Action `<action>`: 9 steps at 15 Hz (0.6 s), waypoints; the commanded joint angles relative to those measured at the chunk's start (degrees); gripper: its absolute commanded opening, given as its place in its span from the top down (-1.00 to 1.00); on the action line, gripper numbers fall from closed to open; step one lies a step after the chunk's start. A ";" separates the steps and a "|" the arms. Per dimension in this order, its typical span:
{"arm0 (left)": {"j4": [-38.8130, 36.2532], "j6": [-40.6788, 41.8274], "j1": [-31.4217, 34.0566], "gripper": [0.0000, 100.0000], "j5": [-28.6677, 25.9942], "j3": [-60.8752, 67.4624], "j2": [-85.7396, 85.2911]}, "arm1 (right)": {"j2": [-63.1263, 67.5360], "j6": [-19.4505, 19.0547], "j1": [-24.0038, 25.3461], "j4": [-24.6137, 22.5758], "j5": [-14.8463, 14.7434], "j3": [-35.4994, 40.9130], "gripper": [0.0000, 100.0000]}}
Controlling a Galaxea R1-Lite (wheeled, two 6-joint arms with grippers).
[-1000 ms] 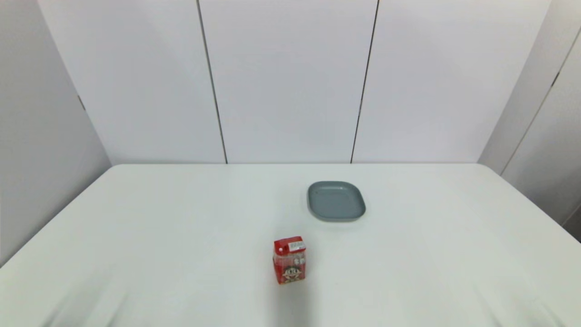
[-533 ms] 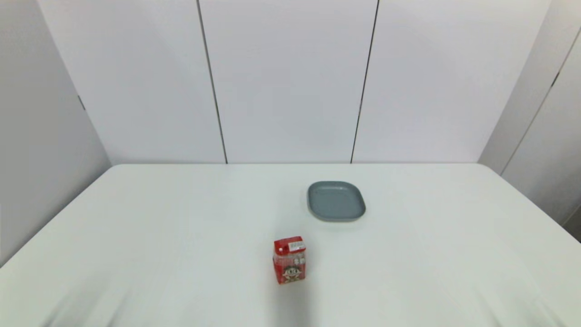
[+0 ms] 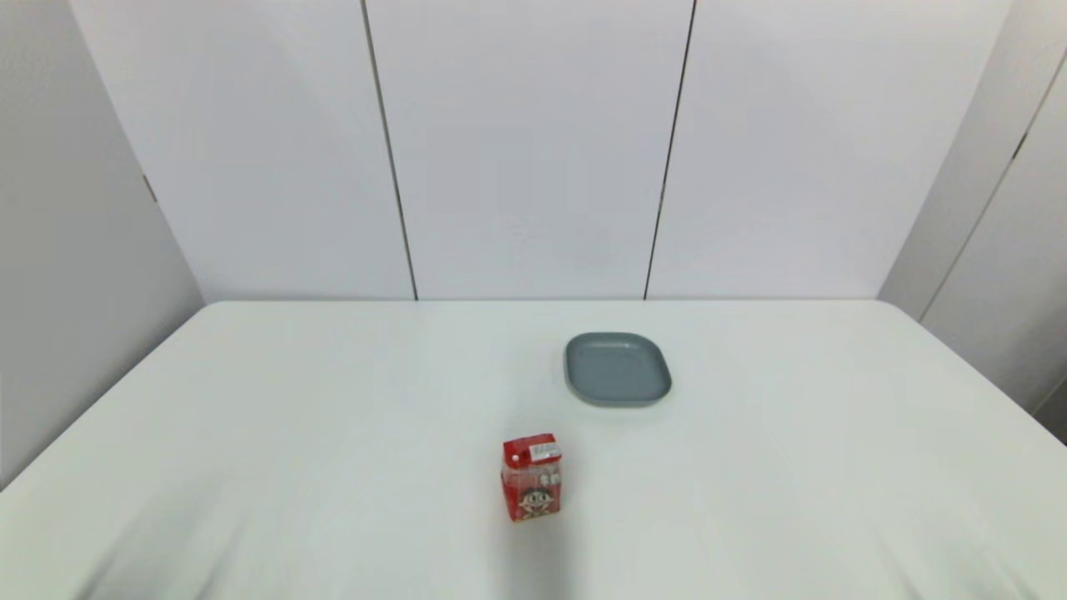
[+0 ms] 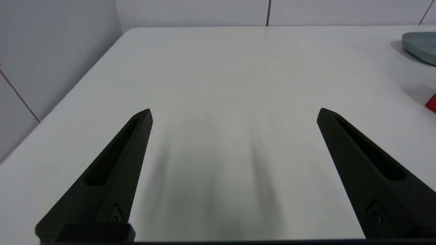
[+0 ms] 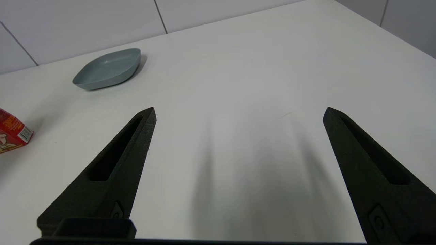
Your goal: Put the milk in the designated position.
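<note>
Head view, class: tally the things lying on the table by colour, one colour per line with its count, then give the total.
Red: 1, the milk carton, standing upright
Grey: 1, the plate, apart from the carton
Total: 2

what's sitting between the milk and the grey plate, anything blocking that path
Nothing visible. The milk stands upright on the table, apart from the grey plate, with only bare tabletop between them. Both grippers are open and hold nothing.
</note>
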 commanded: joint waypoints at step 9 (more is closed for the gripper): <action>-25.41 25.28 -20.66 -1.00 -35.40 -22.66 73.46 | 0.07 0.07 0.01 0.02 -0.01 0.00 -1.00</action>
